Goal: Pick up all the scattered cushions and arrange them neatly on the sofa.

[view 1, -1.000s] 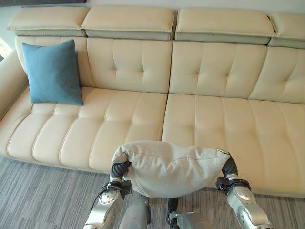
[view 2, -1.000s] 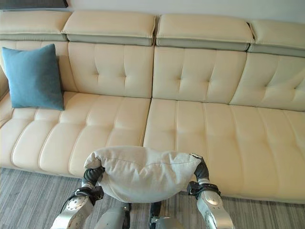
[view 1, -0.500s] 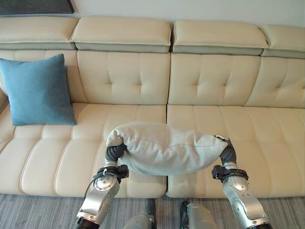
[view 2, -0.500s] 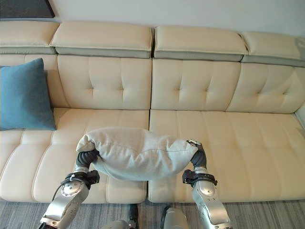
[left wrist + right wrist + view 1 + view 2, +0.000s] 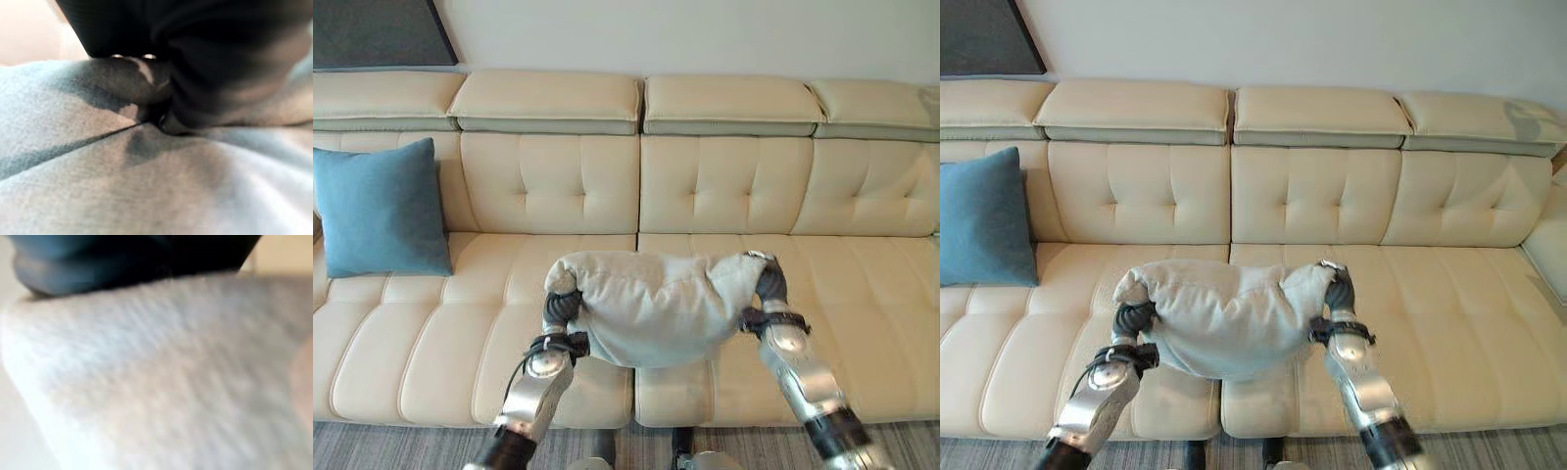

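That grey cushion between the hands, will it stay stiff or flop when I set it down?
Probably floppy: the grey cushion sags in the middle between the left hand and right hand, with its ends bunched. It looks light for its bulk. Once on the sofa it may slump rather than stand.

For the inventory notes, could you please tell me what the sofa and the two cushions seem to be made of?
The sofa looks like cream leather or a leather imitation: smooth, slightly glossy, tufted with stitched seams. The grey cushion looks like soft woven fabric, matte, creasing where it is held. The blue cushion seems a matte woven cloth too, plump and smooth.
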You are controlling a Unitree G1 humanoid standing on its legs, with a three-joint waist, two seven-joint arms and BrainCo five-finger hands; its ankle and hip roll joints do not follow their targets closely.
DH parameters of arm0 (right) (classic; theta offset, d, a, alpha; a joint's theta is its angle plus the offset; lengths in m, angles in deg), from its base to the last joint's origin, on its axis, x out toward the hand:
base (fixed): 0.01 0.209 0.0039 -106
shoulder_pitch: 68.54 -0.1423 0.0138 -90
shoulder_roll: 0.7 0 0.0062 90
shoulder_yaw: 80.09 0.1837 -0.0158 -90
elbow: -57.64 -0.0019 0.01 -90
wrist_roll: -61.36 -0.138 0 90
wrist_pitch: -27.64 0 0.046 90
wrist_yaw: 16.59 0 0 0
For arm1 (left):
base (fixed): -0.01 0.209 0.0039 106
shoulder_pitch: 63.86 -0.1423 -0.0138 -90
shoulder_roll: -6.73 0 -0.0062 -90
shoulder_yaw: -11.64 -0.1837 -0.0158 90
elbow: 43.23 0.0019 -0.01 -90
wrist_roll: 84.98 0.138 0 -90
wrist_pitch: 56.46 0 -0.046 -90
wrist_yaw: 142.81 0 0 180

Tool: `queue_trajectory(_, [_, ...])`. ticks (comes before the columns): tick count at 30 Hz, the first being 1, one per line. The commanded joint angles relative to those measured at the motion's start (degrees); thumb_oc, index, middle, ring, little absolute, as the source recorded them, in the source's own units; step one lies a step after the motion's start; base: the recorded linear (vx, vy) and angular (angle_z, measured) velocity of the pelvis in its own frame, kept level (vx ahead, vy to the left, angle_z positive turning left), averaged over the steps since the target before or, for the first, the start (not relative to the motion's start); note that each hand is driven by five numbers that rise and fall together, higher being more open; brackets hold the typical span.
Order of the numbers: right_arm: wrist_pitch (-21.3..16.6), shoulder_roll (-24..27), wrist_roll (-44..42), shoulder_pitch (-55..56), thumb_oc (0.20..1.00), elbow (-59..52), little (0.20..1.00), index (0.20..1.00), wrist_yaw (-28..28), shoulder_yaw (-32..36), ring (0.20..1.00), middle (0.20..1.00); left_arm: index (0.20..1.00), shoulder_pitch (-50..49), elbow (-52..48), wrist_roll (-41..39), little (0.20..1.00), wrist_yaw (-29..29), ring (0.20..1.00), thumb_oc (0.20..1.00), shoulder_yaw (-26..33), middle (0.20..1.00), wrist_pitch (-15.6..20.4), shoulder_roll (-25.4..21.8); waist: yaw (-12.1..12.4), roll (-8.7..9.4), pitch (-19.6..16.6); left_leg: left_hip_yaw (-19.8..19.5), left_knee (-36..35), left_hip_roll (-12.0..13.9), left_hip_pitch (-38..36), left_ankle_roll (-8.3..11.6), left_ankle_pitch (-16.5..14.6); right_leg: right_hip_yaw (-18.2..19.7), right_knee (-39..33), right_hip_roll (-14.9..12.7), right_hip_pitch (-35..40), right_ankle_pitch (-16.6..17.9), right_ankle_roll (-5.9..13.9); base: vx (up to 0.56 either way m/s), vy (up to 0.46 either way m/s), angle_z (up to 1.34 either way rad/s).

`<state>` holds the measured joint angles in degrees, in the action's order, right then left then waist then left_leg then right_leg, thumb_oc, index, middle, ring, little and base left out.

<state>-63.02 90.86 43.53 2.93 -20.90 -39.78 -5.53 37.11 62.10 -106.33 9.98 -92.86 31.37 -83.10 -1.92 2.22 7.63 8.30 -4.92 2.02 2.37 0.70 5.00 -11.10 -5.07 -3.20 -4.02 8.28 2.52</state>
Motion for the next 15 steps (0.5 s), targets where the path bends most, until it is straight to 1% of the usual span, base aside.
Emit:
queue_trajectory(1, [-2.8,-0.7,2.5,-10.7,0.200,-3.9,0.200,0.200,-2.3,-2.8,0.200,0.200,0.200,15.4,-4.5,2.4,0.200,-4.1,0.200,0.200,-2.7,0.200,6.5,-0.3,0.2,-0.99,2.2,0.2,-0.1,-0.8,-1.3,0.74,-5.2,-0.1,3.5,-0.7,1.5,-11.0,2.81,-0.10,-0.019,0.05])
queue_trajectory(4, [-1.8,0.4,2.8,-19.0,0.200,0.5,0.200,0.200,-4.8,-4.2,0.200,0.200,0.200,24.3,-0.5,1.5,0.200,-6.8,0.200,0.200,-3.0,0.200,7.0,-1.4,0.5,-1.17,4.7,-0.4,0.1,-0.9,3.0,0.67,-3.7,0.0,6.3,-1.0,-3.9,-11.1,2.45,-0.13,-0.013,0.04])
queue_trajectory(6, [-1.5,0.6,2.8,-21.1,0.200,2.0,0.200,0.200,-5.3,-4.5,0.200,0.200,0.200,26.6,1.4,0.8,0.200,-7.2,0.200,0.200,-3.1,0.200,7.1,-1.6,0.5,-1.10,5.3,-0.5,1.1,-0.9,4.9,0.69,-3.7,0.1,7.1,-1.1,-5.5,-11.1,2.39,-0.07,-0.008,0.04])
queue_trajectory(7, [-0.6,1.0,3.1,-23.7,0.200,3.8,0.200,0.200,-6.1,-4.7,0.200,0.200,0.200,29.5,3.9,0.1,0.200,-7.6,0.200,0.200,-3.1,0.200,6.9,-2.3,0.5,-1.02,6.5,-0.9,2.9,-1.0,8.0,0.72,-3.7,0.1,8.4,-1.5,-8.2,-11.0,2.25,-0.06,-0.013,0.01])
queue_trajectory(8, [-0.4,0.8,3.2,-24.2,0.200,4.3,0.200,0.200,-6.6,-4.5,0.200,0.200,0.200,30.5,5.0,-0.3,0.200,-8.0,0.200,0.200,-3.3,0.200,6.8,-2.2,0.5,-1.04,7.2,-1.2,3.7,-1.0,9.3,0.72,-3.7,0.1,9.2,-1.6,-9.3,-11.0,2.18,-0.06,-0.013,0.10])
queue_trajectory(9, [-0.4,0.8,3.2,-24.3,0.200,4.3,0.200,0.200,-6.6,-4.5,0.200,0.200,0.200,30.7,5.1,-0.4,0.200,-8.0,0.200,0.200,-3.3,0.200,6.9,-2.2,0.5,-1.03,7.1,-1.2,3.9,-1.0,9.6,0.72,-3.8,0.1,9.4,-1.6,-9.6,-11.1,2.17,-0.01,-0.006,0.24])
queue_trajectory(10, [0.3,0.9,4.1,-24.2,0.200,4.3,0.200,0.200,-7.2,-3.9,0.200,0.200,0.200,31.3,6.0,-0.3,0.200,-8.1,0.200,0.200,-3.0,0.200,6.4,-2.2,0.3,-1.01,8.0,-1.6,5.3,-1.1,12.0,0.70,-3.9,0.1,10.8,-1.8,-11.7,-11.4,1.95,0.00,-0.006,0.24])
queue_trajectory(15, [1.4,-0.4,7.5,-25.0,0.200,5.2,0.200,0.200,-8.9,-3.3,0.200,0.200,0.200,32.0,8.7,-0.5,0.200,-9.4,0.200,0.200,-1.8,0.200,6.0,-1.1,0.2,-0.69,9.8,-2.0,8.4,-1.4,17.1,0.45,-4.6,0.5,13.6,-2.3,-16.5,-11.7,1.70,0.03,0.009,0.06])
